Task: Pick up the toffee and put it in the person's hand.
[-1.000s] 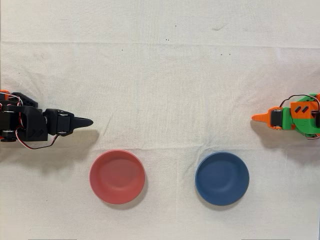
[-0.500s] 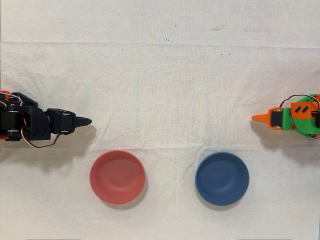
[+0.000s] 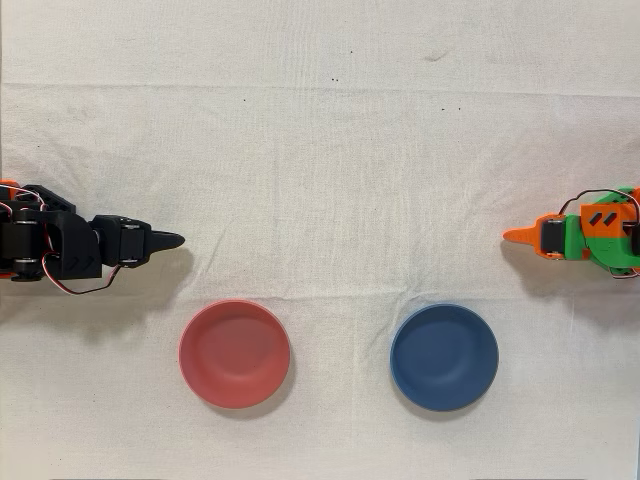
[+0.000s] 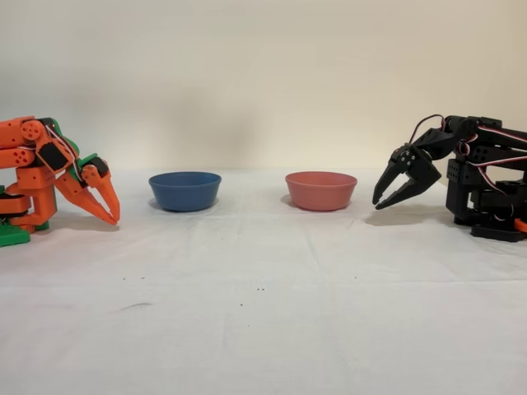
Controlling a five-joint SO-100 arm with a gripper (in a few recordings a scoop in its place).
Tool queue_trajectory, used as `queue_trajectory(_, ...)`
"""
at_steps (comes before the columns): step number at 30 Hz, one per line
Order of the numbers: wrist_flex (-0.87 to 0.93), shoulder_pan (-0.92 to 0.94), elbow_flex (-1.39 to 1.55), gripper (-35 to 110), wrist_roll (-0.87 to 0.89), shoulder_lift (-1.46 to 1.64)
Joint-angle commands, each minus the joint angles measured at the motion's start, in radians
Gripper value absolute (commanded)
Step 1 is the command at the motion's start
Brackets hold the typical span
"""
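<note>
The black gripper [image 4: 385, 197] hangs folded near its base at the right of the fixed view, fingers shut with nothing between them, tips pointing down just above the cloth [image 3: 330, 180]. In the overhead view it [image 3: 172, 241] sits at the left edge, the red bowl [image 3: 234, 353] nearest it and the blue bowl [image 3: 443, 357] beyond, with the idle orange arm [image 3: 585, 237] at the right edge. No toffee or hand can be seen in either view; the cloth's middle and far side lie open.
</note>
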Motion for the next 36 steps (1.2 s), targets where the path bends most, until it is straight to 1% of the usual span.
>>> queue_trajectory(1,-0.009,-0.014,0.052,0,0.011,0.071)
queue_trajectory(7,0.009,-0.012,0.052,0,0.037,0.071)
queue_trajectory(36,0.011,-0.012,0.052,0,0.043,0.071)
